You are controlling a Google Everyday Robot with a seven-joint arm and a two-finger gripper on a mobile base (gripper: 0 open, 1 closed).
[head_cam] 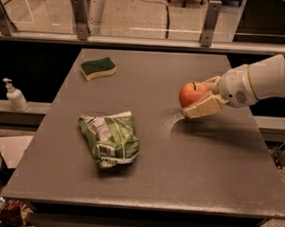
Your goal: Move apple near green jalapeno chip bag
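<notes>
The apple is round and red-orange with a short dark stem. My gripper is shut on it and holds it a little above the grey table, right of the middle. The white arm reaches in from the right edge. The green jalapeno chip bag lies flat on the table's left front part, wrinkly green and white with a label panel on top. The apple is well to the right of the bag and a bit farther back, apart from it.
A yellow sponge with a green top lies at the table's back left. A white pump bottle stands on a ledge left of the table. A rail with metal posts runs behind the table.
</notes>
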